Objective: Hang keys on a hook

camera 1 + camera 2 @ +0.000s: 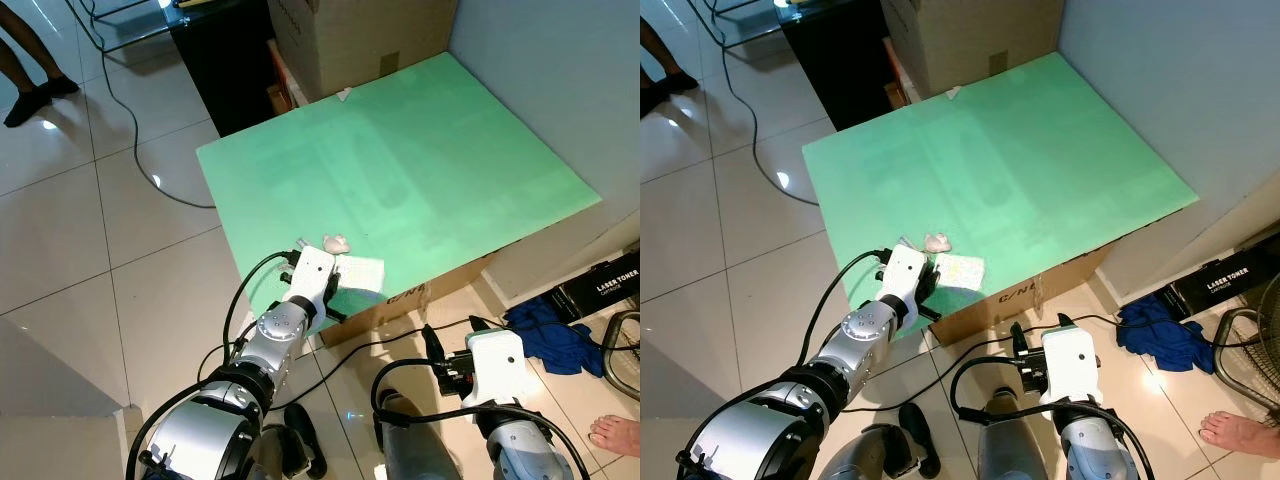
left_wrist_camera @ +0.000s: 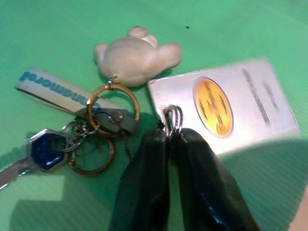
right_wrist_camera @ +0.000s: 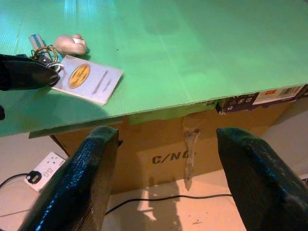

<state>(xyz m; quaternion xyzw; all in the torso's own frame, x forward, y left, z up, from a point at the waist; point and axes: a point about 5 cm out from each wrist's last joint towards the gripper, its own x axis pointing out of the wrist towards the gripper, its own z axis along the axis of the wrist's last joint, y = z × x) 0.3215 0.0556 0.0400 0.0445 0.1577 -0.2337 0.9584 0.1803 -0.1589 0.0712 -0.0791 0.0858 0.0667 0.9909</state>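
Two arms reach toward a large green board [image 1: 420, 160] laid flat over a cardboard box [image 1: 400, 305], with a grey wall on its right and a taller carton [image 1: 340, 40] at its far edge. No hook can be made out in these views.

Left gripper [image 2: 169, 137]: its two black fingers are pressed together on the small steel ring at the corner of a white rectangular tag [image 2: 226, 103], at the board's near-left corner. Right gripper [image 3: 166, 163]: fingers spread wide, holding nothing, low and in front of the box's near face, well apart from the keys and to their right. The left arm is therefore the nearer one and already has the bunch.

Key bunch [image 2: 86, 132]: lies flat on the board, fanning leftward from the pinch; the tag extends to the right. A cream bear-shaped charm [image 1: 336, 242] lies on the far side, a brass ring [image 2: 113, 103] joins it to a printed fabric strap [image 2: 55, 89], and a blue-headed key [image 2: 43, 151] points away to the left.

A lift would probably leave the bunch dangling below the fingers.
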